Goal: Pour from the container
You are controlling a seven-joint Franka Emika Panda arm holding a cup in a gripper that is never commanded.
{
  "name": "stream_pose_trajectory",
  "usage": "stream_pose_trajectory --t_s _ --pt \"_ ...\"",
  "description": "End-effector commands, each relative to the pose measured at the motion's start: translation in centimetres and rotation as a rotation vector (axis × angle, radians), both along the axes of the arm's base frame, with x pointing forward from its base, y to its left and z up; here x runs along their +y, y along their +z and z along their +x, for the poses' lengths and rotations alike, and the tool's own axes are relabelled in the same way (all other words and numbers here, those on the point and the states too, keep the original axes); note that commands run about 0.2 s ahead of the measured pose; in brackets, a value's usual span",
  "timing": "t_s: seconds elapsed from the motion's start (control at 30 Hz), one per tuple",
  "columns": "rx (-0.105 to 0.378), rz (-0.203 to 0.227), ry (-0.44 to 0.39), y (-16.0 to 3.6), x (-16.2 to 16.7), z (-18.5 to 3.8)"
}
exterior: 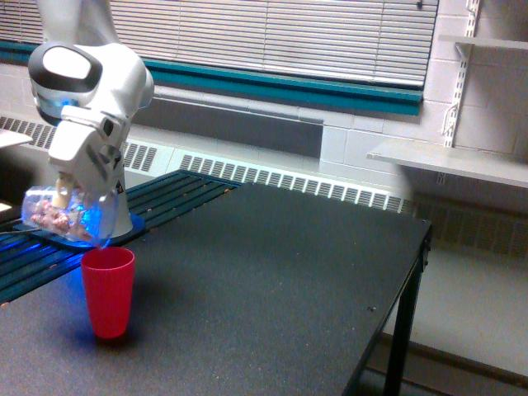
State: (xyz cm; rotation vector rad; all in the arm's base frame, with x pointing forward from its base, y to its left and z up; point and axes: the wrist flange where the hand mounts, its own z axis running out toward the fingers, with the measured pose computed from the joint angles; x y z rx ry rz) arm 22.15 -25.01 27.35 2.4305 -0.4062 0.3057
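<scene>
Dark table (272,272) below window blinds (272,33)

The end effector (73,191) holds the tilted container (59,216) above the red cup (107,291).

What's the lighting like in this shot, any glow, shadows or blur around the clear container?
Exterior view: a blue glow lights the base under the tilted container and tints it; the pinkish pieces inside look soft and indistinct. The pincer is plainly visible, holding the container. The red cup casts a faint shadow on the dark table. The whole frame is slightly blurry.
</scene>
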Motion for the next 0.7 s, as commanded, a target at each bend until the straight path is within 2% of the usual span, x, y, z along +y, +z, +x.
stream_pose_trajectory --t_s 0.03,0.17,0.7 --pt "0.033 -0.040 0.008 -0.5 -1.4 -1.0" --pt "0.049 -0.054 0.026 -0.8 -1.6 -0.9" --pt "0.060 -0.078 0.044 -0.6 -1.6 1.0"
